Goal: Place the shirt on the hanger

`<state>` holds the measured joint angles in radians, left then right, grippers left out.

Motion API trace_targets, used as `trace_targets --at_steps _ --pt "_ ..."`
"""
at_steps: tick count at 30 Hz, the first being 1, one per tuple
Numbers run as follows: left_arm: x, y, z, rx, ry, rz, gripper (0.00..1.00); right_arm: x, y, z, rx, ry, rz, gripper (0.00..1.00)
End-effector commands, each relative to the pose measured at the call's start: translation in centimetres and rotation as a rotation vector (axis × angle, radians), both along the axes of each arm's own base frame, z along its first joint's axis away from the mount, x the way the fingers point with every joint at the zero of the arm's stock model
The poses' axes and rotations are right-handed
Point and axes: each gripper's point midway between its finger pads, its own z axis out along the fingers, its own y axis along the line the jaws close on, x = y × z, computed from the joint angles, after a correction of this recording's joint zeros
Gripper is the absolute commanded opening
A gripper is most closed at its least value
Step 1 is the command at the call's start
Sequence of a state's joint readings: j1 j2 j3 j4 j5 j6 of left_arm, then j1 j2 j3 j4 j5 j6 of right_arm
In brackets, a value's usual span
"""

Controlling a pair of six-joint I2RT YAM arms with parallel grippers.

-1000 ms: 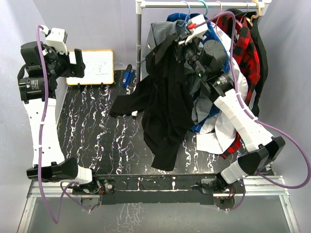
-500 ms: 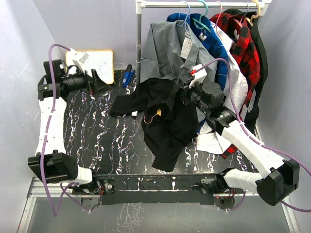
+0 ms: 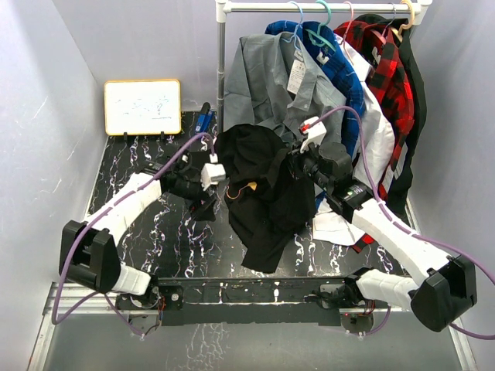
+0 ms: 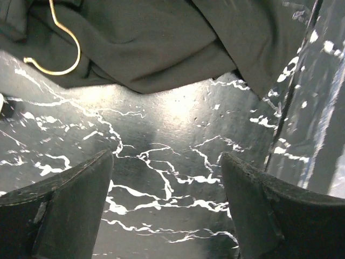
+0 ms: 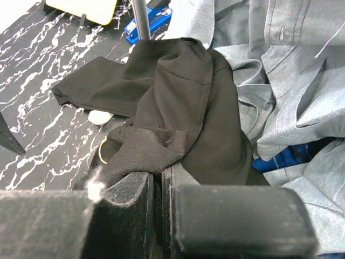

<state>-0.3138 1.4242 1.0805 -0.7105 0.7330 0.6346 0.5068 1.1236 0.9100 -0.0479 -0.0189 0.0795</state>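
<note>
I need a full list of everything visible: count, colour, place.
black shirt: one, black, heaped mid-table
hanger: one, yellow-orange, only hook showing, against shirt
grey shirt: one, grey, on rail
plaid shirt: one, red-black, on rail
blue garment: one, blue, on rail
rail: one, silver, far edge
whiteboard: one, yellow-framed, far left
blue object: one, blue, beside rail post
table: one, black marbled
left hand: one, black, open over table
right hand: one, black, shut on black shirt

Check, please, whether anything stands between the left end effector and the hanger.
Nothing visible does: only bare table separates the open left end effector from the exposed hook of the hanger. The rest of it is hidden among the folds of the shirt.
</note>
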Motion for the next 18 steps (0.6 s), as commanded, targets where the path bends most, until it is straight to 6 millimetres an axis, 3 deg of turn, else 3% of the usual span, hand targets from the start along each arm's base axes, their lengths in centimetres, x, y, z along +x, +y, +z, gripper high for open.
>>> trace_targets --at_steps 1,6,12,18 --pt "2.3 0.0 0.8 0.07 -0.367 -0.217 0.73 -0.2 0.0 2.6 0.056 -0.08 0.001 0.0" --pt "3.8 -1.8 -0.1 0.059 -0.443 -0.334 0.56 -0.5 -0.3 2.5 0.063 -0.08 -0.006 0.0" --pt "4.6 -2.6 -3.1 0.128 -0.576 -0.578 0.55 -0.9 -0.5 2.1 0.07 -0.076 -0.014 0.0" --pt "4.0 -4.1 -3.4 0.039 -0.672 -0.791 0.61 -1.1 -0.6 2.2 0.076 -0.08 -0.013 0.0"
